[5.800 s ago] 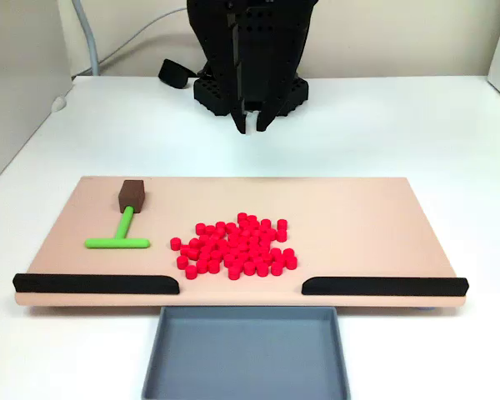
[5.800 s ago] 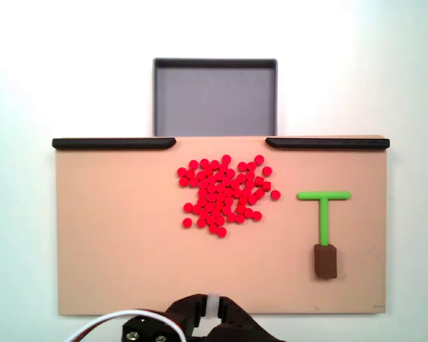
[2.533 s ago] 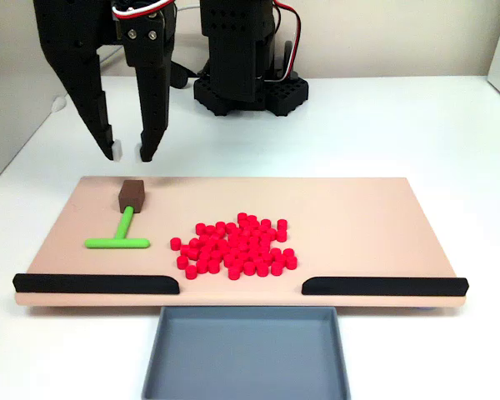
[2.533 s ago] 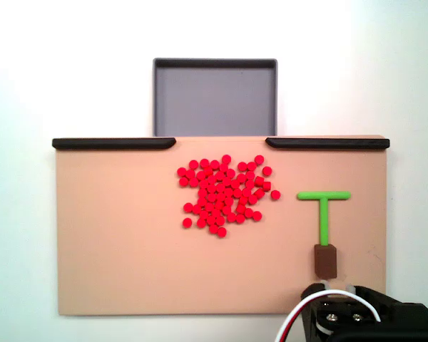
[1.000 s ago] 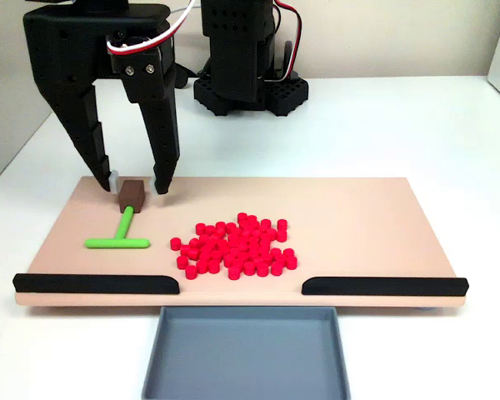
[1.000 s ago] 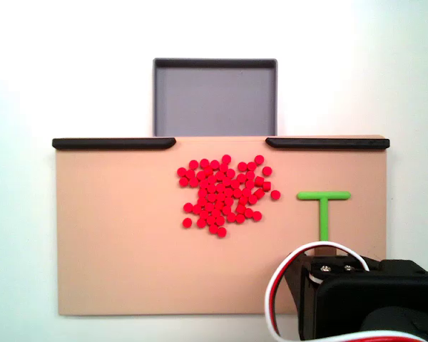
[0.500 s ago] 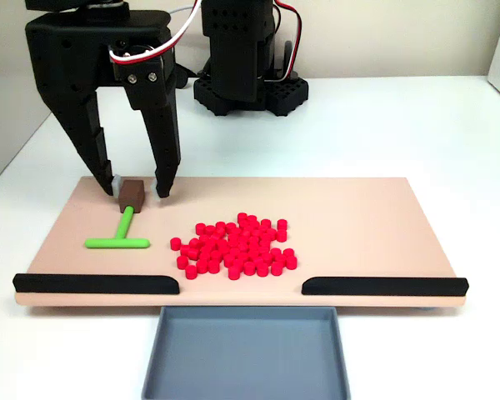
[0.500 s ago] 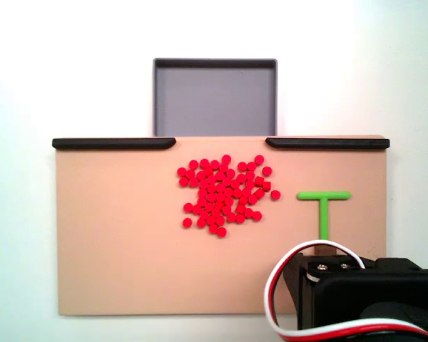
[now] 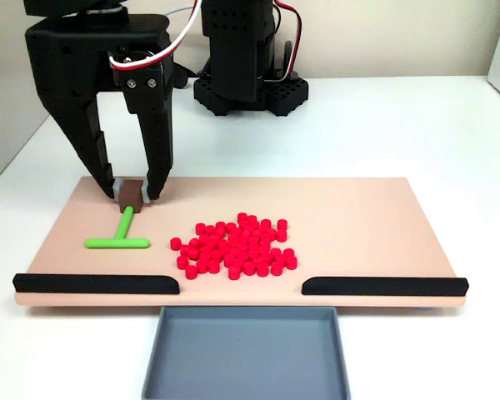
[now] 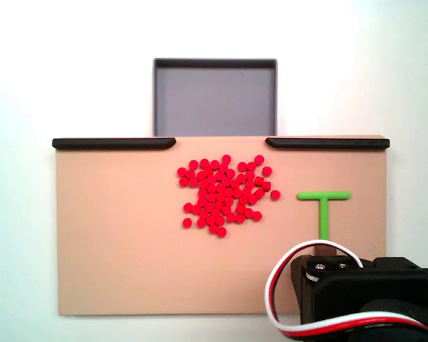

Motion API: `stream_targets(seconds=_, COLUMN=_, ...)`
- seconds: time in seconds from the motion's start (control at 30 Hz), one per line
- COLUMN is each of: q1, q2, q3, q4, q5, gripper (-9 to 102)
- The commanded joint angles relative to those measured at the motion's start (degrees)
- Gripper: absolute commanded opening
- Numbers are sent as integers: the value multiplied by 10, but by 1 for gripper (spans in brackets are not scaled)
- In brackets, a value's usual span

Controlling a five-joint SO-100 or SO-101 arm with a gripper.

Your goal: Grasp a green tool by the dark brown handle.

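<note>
The green tool lies flat on the left of the tan board, its crossbar toward the camera. Its dark brown handle sits at the far end of the stem. My black gripper stands straight down over that block, one finger against each side, the tips resting at board level. In the fixed view from above, the green tool shows its crossbar and most of its stem, while my arm hides the handle.
A heap of small red cylinders lies mid-board, right of the tool. Two long black strips edge the board's near side, with a grey tray below the gap between them. The arm's base stands behind the board.
The gripper came across from the base, dropped over the brown handle, and in the last half second one finger moved in against the block. The tool has not shifted.
</note>
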Motion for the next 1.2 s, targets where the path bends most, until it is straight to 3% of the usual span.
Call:
stream_targets(seconds=0.0, q1=4, q2=4, q3=-10, q4=0, q5=-5, gripper=10)
stream_targets(seconds=0.17, q1=1, q2=5, q3=-10, q4=0, q5=-1, gripper=0)
stream_targets(seconds=0.57, q1=-14, q2=45, q3=-9, q4=8, q5=22, gripper=0)
stream_targets(seconds=0.83, q1=-29, q2=107, q3=-16, q4=89, q5=37, gripper=0)
stream_targets(seconds=1.17, q1=-127, q2=196, q3=-9, q4=168, q5=152, gripper=0)
